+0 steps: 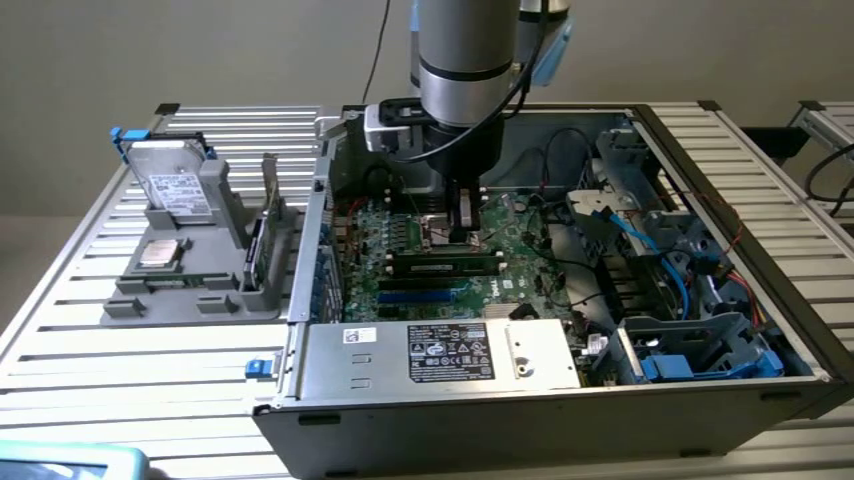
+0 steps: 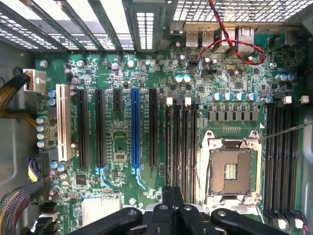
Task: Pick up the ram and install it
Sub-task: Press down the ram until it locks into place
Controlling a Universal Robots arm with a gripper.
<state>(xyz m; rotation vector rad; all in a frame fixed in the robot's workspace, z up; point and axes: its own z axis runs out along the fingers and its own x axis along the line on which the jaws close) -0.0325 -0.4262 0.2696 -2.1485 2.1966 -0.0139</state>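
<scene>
Pincer (image 2: 172, 208) closed over green motherboard (image 2: 122, 147), inside open computer case (image 1: 747, 230).

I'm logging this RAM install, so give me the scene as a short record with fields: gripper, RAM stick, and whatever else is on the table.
gripper: shut, inside the open computer case, right above the ram
ram: on edge along a black slot of the motherboard
grip on ram: none
beside the case: grey holder carrying a silver drive, on the exterior view's left
surface: slatted metal table
</scene>
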